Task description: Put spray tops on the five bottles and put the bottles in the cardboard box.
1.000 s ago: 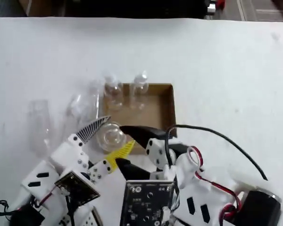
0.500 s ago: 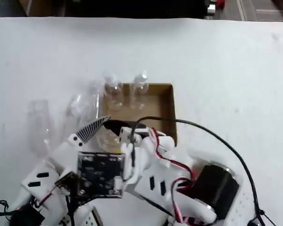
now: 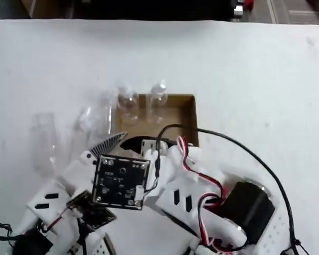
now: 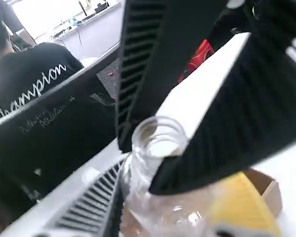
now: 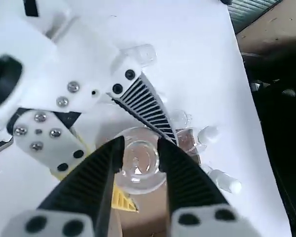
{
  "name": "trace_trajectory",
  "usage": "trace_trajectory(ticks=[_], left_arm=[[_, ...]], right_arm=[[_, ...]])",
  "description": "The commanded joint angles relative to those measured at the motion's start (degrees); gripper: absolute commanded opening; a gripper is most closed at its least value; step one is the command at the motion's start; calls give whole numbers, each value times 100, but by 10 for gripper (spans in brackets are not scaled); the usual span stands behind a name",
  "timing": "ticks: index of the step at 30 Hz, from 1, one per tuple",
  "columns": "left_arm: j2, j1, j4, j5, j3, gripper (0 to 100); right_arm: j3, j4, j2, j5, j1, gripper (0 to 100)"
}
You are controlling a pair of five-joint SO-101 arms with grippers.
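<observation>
High view: cardboard box centre frame on white counter. One capped bottle and a second capped bottle at its upper edge, two loose clear bottles lying left of it. Left arm lower left, right arm lower centre, over the box's lower edge. Left wrist view: left end effector clamped on the body of an open-necked bottle, striped finger one side, yellow finger the other, mouth up, close to the box. Right end effector has its black fingers apart, one each side of the neck. Right wrist view: same straddle seen from above; can't tell if those fingers touch the neck.
</observation>
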Motion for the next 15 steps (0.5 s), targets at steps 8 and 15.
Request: trace_trajectory(ticks=[8,15], left_arm=[[-40,-13,316,958,-782,243],[-40,-57,299,958,-791,245]], right_arm=[[1433,-1174,-22,26,699,17],[1697,-1499,13,26,1235,17]])
